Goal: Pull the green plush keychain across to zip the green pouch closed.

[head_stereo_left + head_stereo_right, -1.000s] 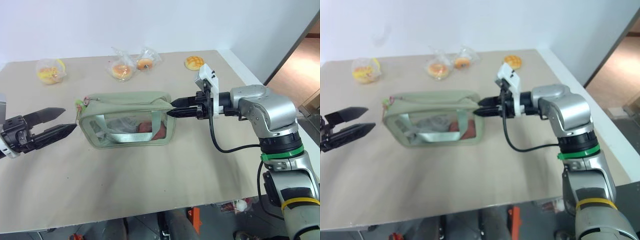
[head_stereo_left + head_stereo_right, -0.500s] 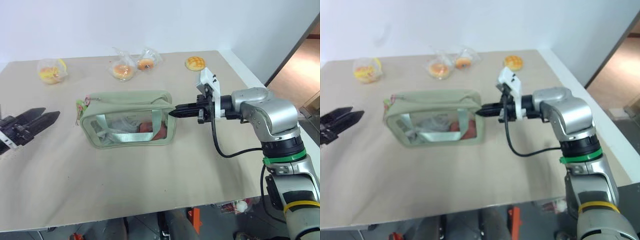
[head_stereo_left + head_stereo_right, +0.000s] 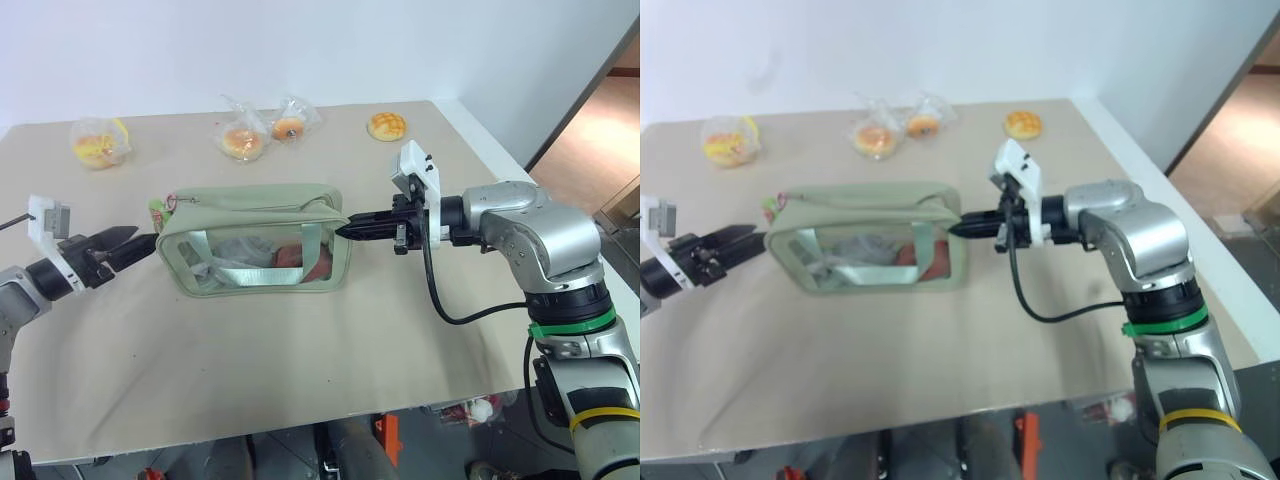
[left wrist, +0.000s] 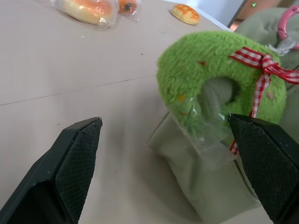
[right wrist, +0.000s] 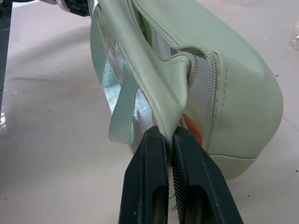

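Note:
The green pouch [image 3: 255, 240] lies on the table [image 3: 300, 360], with a clear front window and webbing straps. The green plush keychain [image 3: 158, 208], a fuzzy lime ring [image 4: 219, 79] with a red checked ribbon, hangs at the pouch's left end. My left gripper [image 3: 135, 241] is open and level, its tips just short of that end. In the left wrist view the keychain sits ahead of the spread fingers [image 4: 79, 154], untouched. My right gripper [image 3: 345, 228] is shut on the fabric fold at the pouch's right end [image 5: 168, 107], beside the zipper teeth [image 5: 212, 88].
Three buns in clear bags [image 3: 98, 142] [image 3: 243, 140] [image 3: 291, 127] and one bare bun [image 3: 387, 125] lie along the table's back. The table's right edge [image 3: 500, 150] runs close behind my right arm. Bare tabletop stretches in front of the pouch.
My left gripper has come forward and lower, up to the pouch's left end by the keychain. My right gripper's fingers have closed fully on the pouch's right end.

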